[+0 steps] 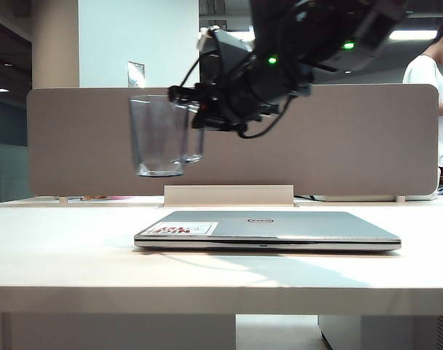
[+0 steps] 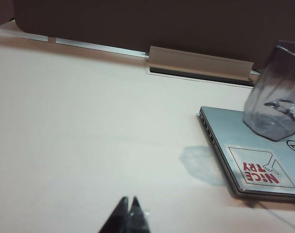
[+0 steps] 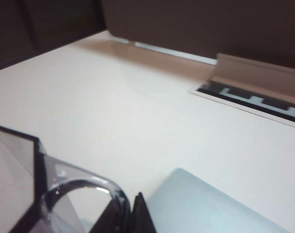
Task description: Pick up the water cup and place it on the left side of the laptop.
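Note:
The water cup (image 1: 159, 136), a clear smoky-grey mug, hangs upright in the air above the table, over the left end of the laptop (image 1: 279, 227). My right gripper (image 1: 186, 100) is shut on the cup's handle. In the right wrist view the cup handle passes between the two dark fingertips of that gripper (image 3: 130, 206), with a laptop corner (image 3: 200, 206) below. In the left wrist view the cup (image 2: 276, 97) floats over the closed silver laptop (image 2: 220, 141) with its red-lettered sticker. My left gripper (image 2: 128, 204) is shut and empty, over bare table well away from the laptop.
A beige divider panel (image 1: 75, 146) runs along the table's back edge, with a raised cable-slot cover (image 1: 228, 195) behind the laptop. A person in white (image 1: 431, 80) stands at the far right behind the panel. The cup's shadow (image 2: 200, 162) falls on the table beside the laptop.

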